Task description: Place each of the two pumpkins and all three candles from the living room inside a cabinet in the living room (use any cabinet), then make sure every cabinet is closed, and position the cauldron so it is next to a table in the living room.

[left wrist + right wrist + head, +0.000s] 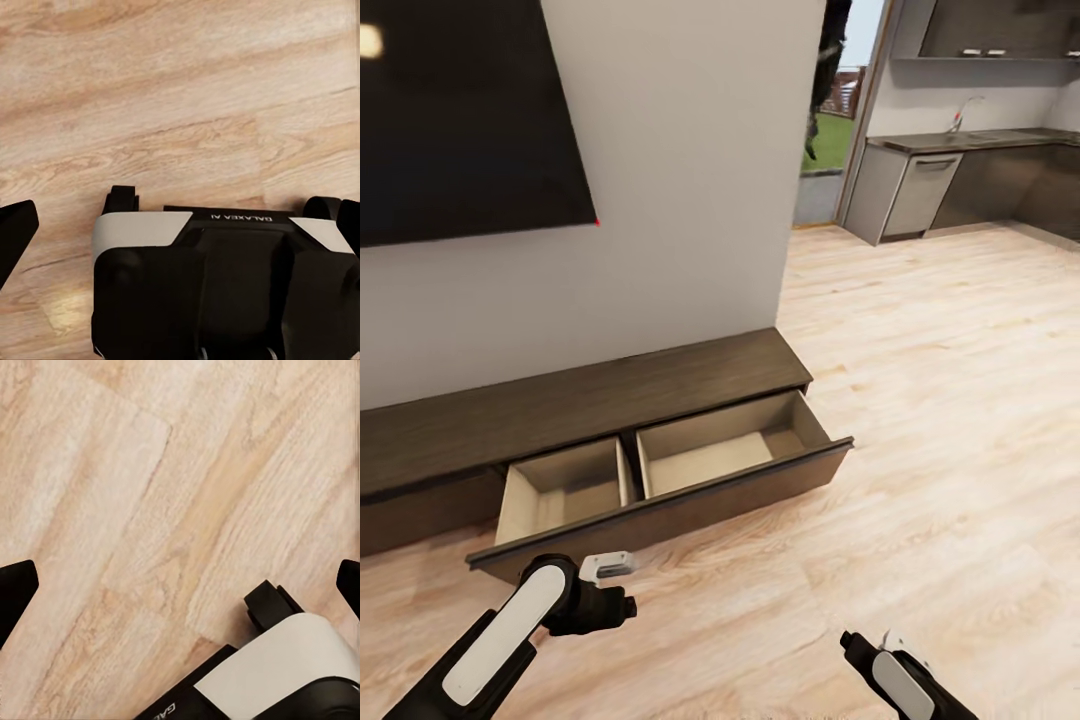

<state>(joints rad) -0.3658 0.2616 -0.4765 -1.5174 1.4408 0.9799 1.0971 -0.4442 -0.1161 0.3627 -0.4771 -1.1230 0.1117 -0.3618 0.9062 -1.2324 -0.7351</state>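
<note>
With the cabinet [590, 400] drawer [660, 470] open and bare, both grippers spread wide and hold nothing, so we must fetch pumpkins next.

One long dark cabinet [590, 400] along the wall, one drawer [660, 480] pulled open with two compartments, one black screen [460, 120] above, and two arms in front.

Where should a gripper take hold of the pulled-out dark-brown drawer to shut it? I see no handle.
No grip needed: the dark-brown wood-grain drawer front is a flat, handleless slab. Come from the room side and push with closed jaws near its middle, above the divider, so it probably slides in squarely.
</note>
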